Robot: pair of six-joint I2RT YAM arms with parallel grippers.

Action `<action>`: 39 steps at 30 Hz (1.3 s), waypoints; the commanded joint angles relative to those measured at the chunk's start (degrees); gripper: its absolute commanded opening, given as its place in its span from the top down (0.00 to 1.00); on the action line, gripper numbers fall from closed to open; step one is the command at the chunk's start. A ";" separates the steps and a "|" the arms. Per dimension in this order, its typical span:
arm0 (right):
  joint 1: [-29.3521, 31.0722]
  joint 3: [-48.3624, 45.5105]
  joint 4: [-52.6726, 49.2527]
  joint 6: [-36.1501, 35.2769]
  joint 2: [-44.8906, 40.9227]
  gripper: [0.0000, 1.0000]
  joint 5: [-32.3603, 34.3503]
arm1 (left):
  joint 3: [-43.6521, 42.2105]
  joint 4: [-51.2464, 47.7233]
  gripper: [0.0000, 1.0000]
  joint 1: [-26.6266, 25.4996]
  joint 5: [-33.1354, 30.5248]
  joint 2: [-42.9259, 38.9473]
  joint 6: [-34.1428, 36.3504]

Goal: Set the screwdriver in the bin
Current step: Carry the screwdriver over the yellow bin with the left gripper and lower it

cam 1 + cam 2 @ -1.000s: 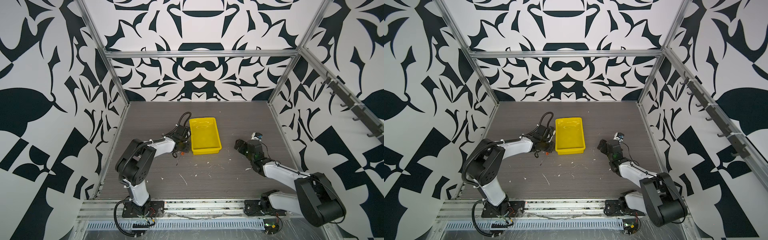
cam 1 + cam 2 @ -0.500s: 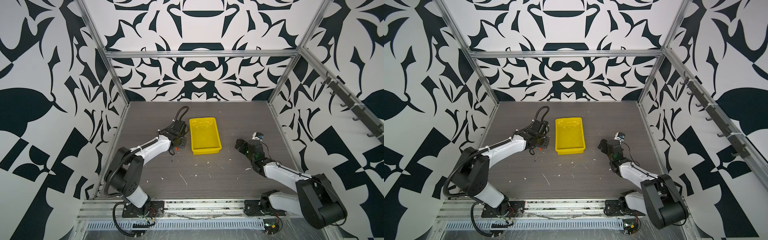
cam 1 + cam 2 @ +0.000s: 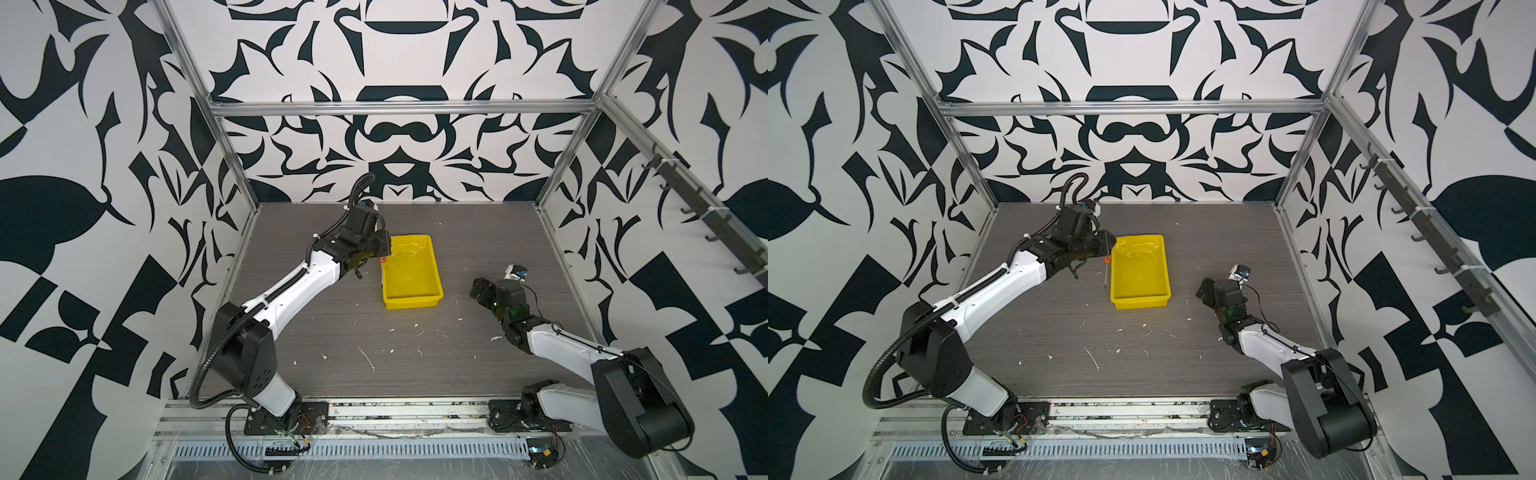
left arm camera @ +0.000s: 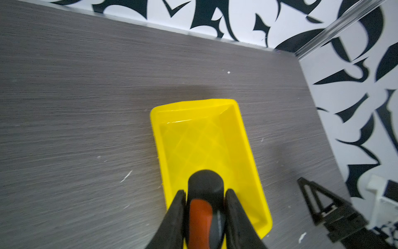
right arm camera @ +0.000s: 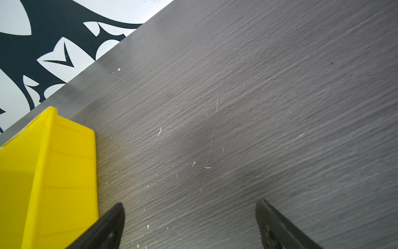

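Orange-handled, black-capped small screwdriver (image 4: pixel 200 215) is now hanging clamped in the left gripper (image 4: pixel 205 191), having risen to the left rim of the shallow yellow plastic bin (image 3: pixel 411 302); right gripper (image 5: pixel 189 207) is idling, jaws wide.

Left wrist view only gets the screwdriver (image 4: pixel 200 215) handle, shaft's cut off at the edge. Right wrist view crops the bin (image 5: pixel 66 163) and most of the right hand (image 5: pixel 189 203).

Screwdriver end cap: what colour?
Black end cap on the orange screwdriver; left wrist view shows it best.
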 commanded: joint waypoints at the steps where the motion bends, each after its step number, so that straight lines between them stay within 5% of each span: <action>1: 0.32 1.01 0.04 0.11 -1.24 0.03 1.68 | 3.17 4.04 0.82 -1.22 3.10 6.95 -6.01; 12: 0.34 1.00 0.18 0.06 -1.79 0.03 1.68 | 10.76 5.60 0.82 -2.68 2.91 22.12 -7.11; 39: 0.32 1.35 0.54 -0.54 -0.78 0.04 1.12 | 9.64 2.95 0.68 -3.12 -0.66 25.44 -4.84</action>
